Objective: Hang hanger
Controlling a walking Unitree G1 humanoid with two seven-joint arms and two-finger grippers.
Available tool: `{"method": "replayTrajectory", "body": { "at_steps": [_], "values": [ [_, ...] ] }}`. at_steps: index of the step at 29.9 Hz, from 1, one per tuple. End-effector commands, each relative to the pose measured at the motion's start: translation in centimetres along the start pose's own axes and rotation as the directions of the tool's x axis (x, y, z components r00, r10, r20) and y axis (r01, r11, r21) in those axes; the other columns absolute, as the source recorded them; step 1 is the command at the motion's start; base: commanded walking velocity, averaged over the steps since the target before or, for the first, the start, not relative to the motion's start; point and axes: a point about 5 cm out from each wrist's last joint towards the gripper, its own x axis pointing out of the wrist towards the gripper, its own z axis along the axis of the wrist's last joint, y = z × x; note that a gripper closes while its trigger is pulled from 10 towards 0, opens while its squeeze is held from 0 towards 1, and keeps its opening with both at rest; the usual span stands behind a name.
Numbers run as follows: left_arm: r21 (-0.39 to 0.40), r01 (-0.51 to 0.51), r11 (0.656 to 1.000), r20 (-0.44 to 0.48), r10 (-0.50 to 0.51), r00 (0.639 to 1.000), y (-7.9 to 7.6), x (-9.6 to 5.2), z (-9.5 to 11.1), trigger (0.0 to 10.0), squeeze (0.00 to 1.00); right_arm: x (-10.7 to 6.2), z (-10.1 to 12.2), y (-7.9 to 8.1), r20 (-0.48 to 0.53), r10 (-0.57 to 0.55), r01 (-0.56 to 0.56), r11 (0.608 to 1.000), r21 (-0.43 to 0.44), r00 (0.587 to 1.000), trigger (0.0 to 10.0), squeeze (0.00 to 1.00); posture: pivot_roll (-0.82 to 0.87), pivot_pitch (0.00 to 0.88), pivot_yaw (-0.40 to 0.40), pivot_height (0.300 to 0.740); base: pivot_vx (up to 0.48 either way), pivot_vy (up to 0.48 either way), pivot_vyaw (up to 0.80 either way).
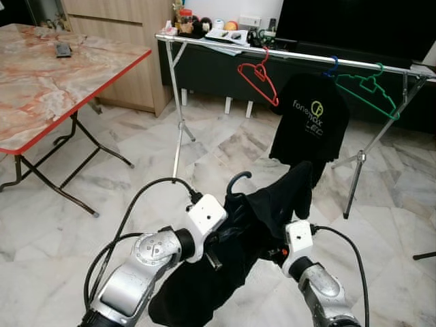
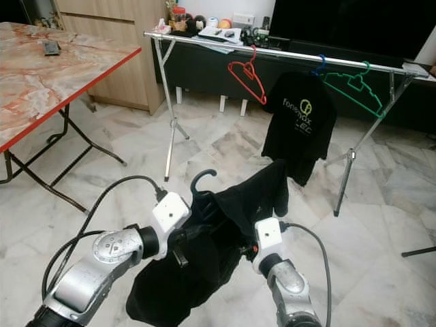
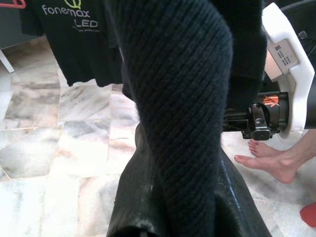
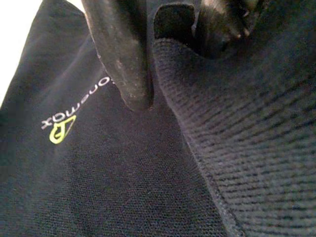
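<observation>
both silver arms raised forward and bent inward, left gripper (image 1: 216,253) and right gripper (image 1: 283,225) buried in the folds of a black garment (image 1: 266,211) held between them (finger spread hidden on the left), right fingers (image 4: 121,54) pinched on the cloth.

Marble floor, drying rack, folding table

A pale veined marble floor (image 1: 225,146) carries a metal clothes rack (image 1: 178,122) running from eleven to two o'clock; on its rail hang a red hanger (image 1: 259,76), a black printed T-shirt (image 1: 310,116) on a blue hook, and a green hanger (image 1: 368,92). At nine to ten o'clock stands a folding table (image 1: 41,88) with a marble-pattern top and red edge, a small dark object (image 1: 63,49) lying on it. A person's bare feet (image 3: 269,160) rest on the floor, seen by the left wrist view.
</observation>
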Motion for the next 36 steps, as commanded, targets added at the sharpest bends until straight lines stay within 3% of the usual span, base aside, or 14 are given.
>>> {"method": "replayTrajectory", "body": {
  "at_steps": [1, 23, 27, 29, 33, 36],
  "values": [
    [0.036, 0.019, 0.999, 0.044, -0.021, 0.999, -0.4, 0.0, 1.3, 10.0, 0.00, 0.1, 0.3, -0.1, 0.011, -0.006, 0.006, 1.000, -0.005, 1.000, 0.0, 0.00, 0.15, 0.091, -0.080, 0.740, 0.000, 0.000, 0.00],
    [0.034, 0.024, 0.999, 0.021, -0.025, 0.999, -0.3, -0.3, 0.9, 10.0, 0.00, 0.1, 0.1, -0.1, 0.005, -0.016, 0.016, 1.000, 0.000, 1.000, 0.0, 0.00, 0.15, 0.095, -0.076, 0.740, 0.000, 0.000, 0.00],
    [0.085, 0.034, 0.996, -0.069, -0.028, 0.997, -0.1, -0.9, -0.6, 10.0, 0.00, 0.1, 0.1, -0.2, 0.001, -0.020, 0.020, 1.000, -0.003, 1.000, 0.0, 0.00, 0.15, 0.094, -0.076, 0.740, 0.000, 0.000, 0.00],
    [0.140, 0.026, 0.990, -0.178, -0.001, 0.984, 0.5, -1.7, -2.6, 10.0, 0.00, 0.0, 0.1, -0.2, -0.001, -0.024, 0.023, 1.000, -0.007, 1.000, 0.0, 0.00, 0.15, 0.094, -0.076, 0.740, 0.000, 0.000, 0.00],
    [0.123, -0.007, 0.992, -0.201, 0.032, 0.979, 1.1, -2.3, -3.3, 10.0, 0.00, 0.0, 0.1, -0.3, -0.003, -0.025, 0.025, 1.000, -0.011, 1.000, 0.0, 0.00, 0.15, 0.095, -0.076, 0.740, 0.000, 0.000, 0.00],
    [0.155, -0.046, 0.987, -0.280, 0.089, 0.956, 2.1, -3.6, -4.9, 10.0, 0.00, 0.0, 0.1, -0.4, -0.005, -0.023, 0.023, 1.000, -0.016, 1.000, 0.0, 0.00, 0.15, 0.096, -0.076, 0.740, 0.000, 0.000, 0.00]
  ]
}}
